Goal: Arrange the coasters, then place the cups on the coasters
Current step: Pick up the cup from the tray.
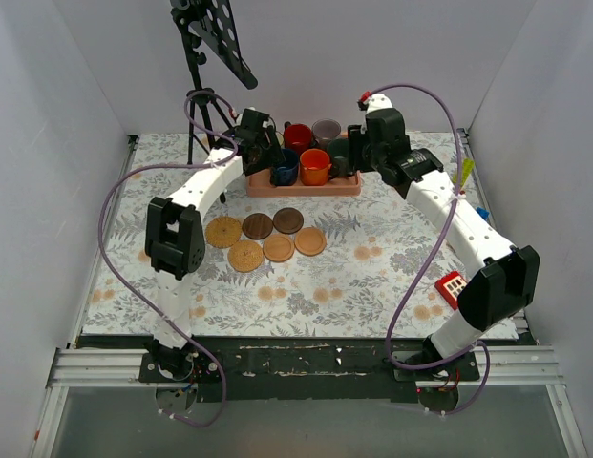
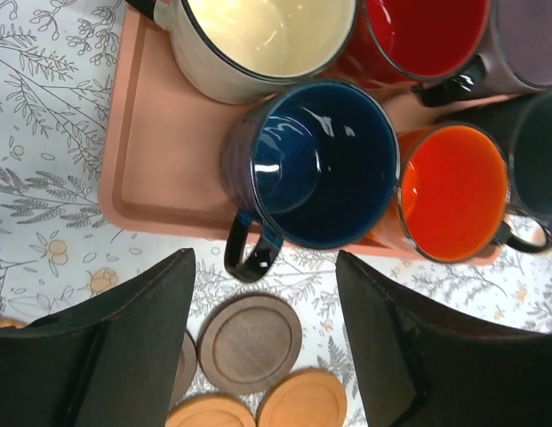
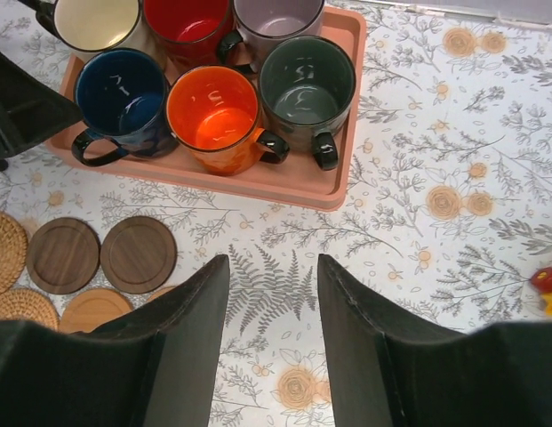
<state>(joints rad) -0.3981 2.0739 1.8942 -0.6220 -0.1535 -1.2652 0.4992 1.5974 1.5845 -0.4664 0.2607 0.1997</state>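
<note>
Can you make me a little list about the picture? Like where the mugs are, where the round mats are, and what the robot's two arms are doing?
cups: six, all standing in the pink tray
coasters: six, flat on the table, in two rows in front of the tray
coaster colours: two dark brown, four tan or orange
left tool: open, pointing at the navy cup, holding nothing
right tool: open, over the table in front of the tray, holding nothing
cups on coasters: none yet

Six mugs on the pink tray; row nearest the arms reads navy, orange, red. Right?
No. On the pink rectangular tray, that row reads navy blue mug, orange mug, dark green mug; the red mug sits in the far row. The right wrist view shows it.
</note>
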